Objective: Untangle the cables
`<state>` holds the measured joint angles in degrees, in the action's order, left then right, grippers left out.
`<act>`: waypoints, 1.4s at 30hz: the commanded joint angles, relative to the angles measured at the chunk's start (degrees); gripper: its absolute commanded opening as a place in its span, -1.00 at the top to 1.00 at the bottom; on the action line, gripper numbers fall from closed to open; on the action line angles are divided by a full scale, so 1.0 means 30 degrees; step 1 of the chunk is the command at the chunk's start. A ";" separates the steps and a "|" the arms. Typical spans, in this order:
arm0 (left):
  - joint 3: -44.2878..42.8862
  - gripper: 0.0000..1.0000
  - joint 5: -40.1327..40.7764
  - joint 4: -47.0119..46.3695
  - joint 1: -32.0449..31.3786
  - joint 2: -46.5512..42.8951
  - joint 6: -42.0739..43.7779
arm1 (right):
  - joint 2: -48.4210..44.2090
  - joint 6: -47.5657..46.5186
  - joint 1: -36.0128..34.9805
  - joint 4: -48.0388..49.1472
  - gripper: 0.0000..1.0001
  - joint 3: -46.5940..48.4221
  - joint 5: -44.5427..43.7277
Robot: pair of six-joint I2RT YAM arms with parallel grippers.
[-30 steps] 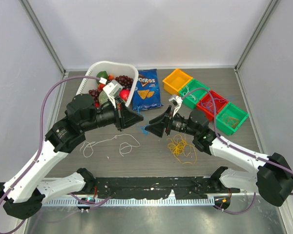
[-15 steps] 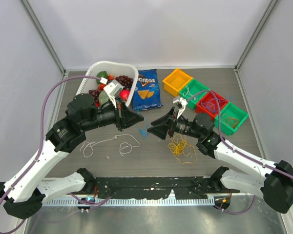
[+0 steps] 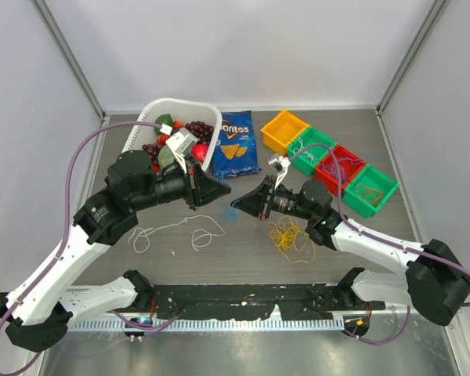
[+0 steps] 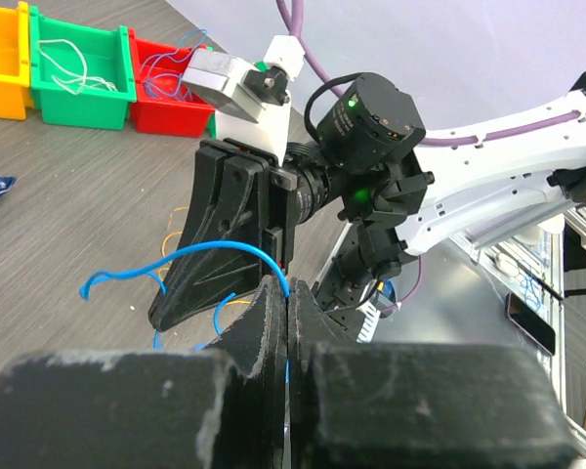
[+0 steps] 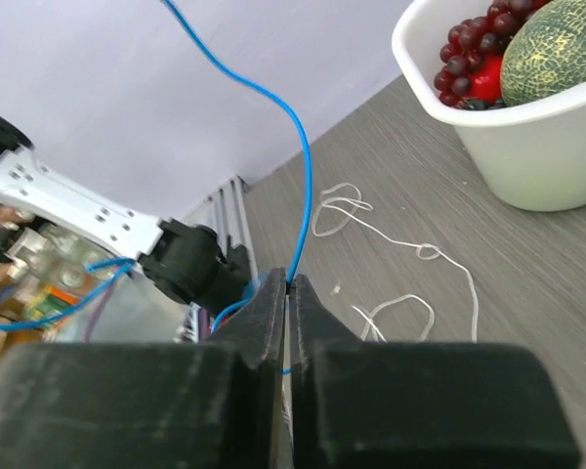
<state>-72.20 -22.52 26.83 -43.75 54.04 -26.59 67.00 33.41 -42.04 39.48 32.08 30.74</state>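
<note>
On the table (image 3: pixel 243 262) at left, white cable (image 3: pixel 180 227) lies slack; left gripper (image 4: pixel 285 298) pinches blue cable (image 4: pixel 225 244) tight; right gripper (image 5: pixel 288 290) clamps the same strand, lifted between them; yellow cable (image 3: pixel 291 235) heaped rightward. All thin, limp, light, probably slippery: grip close beside crossings, pull gently.

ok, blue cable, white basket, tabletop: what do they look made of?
By looks: blue cable, probably plastic-coated wire or cord, smooth, holds springy curves; white basket, moulded plastic, slight sheen, thick rounded rim; tabletop, probably grey wood-grain laminate, fine streaks, matte.
</note>
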 commanded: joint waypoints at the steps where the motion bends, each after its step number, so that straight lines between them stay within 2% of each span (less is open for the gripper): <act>1: -0.0104 1.00 0.0998 -0.0622 0.0022 -0.0055 -0.0071 | -0.0770 0.0581 -0.0078 0.0818 0.99 0.1026 -0.0344; 6: 0.1333 1.00 0.2731 -0.2057 0.0022 0.1055 -0.2062 | -0.1765 0.2073 -0.0078 0.1571 0.99 0.0385 -0.0374; 11: 0.1976 1.00 0.3114 -0.2787 0.0021 0.2726 -0.3118 | -0.2587 0.2662 -0.0107 0.1049 0.99 -0.0027 -0.2331; 15: 0.2067 0.84 0.2705 -0.3405 0.0022 0.4102 -0.3763 | -0.2297 0.4914 -0.0078 0.2538 0.99 -0.0495 -0.2806; 18: 0.1978 0.60 0.2527 -0.3873 0.0022 0.4428 -0.4056 | -0.2031 0.6498 0.0126 0.3798 0.99 -0.0964 -0.3038; 21: 0.2154 0.19 0.2819 -0.4168 0.0051 0.4048 -0.4057 | -0.2294 0.6968 0.0478 0.3452 0.99 -0.1257 -0.3303; 22: 0.2154 0.00 0.3110 -0.4081 0.0051 0.3815 -0.3912 | -0.2382 0.7172 0.0740 0.3479 0.99 -0.1374 -0.3420; 25: 0.2154 -0.41 0.3960 -0.3584 0.0109 0.3229 -0.3531 | -0.2442 0.8515 0.1792 0.4645 0.99 -0.2046 -0.3013; 29: 0.2037 -0.67 0.4285 -0.3260 0.0285 0.2583 -0.3297 | -0.1681 1.0509 0.3054 0.6666 0.99 -0.2896 -0.2339; 31: 0.1775 -0.99 0.4547 -0.2998 0.0314 0.2407 -0.3003 | -0.1358 1.0953 0.3523 0.7051 0.99 -0.3073 -0.2163; 37: 0.1392 -0.99 0.7326 -0.0451 0.0344 0.2290 -0.1890 | -0.1678 1.1423 0.5484 0.6618 0.99 -0.2929 -0.1517; 41: 0.2794 -0.99 1.0081 -0.0619 0.0344 0.0451 -0.1655 | -0.3402 0.9469 0.7419 0.2463 0.99 -0.2081 -0.1721; 42: 0.3611 -0.99 1.0753 -0.0971 0.0344 -0.0369 -0.1655 | -0.3640 0.8909 0.8060 -0.0534 0.99 -0.1353 -0.2302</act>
<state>-64.95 0.14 24.53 -43.03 60.38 -33.54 60.95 65.23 -22.11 51.20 22.70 25.54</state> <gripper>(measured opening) 0.994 0.028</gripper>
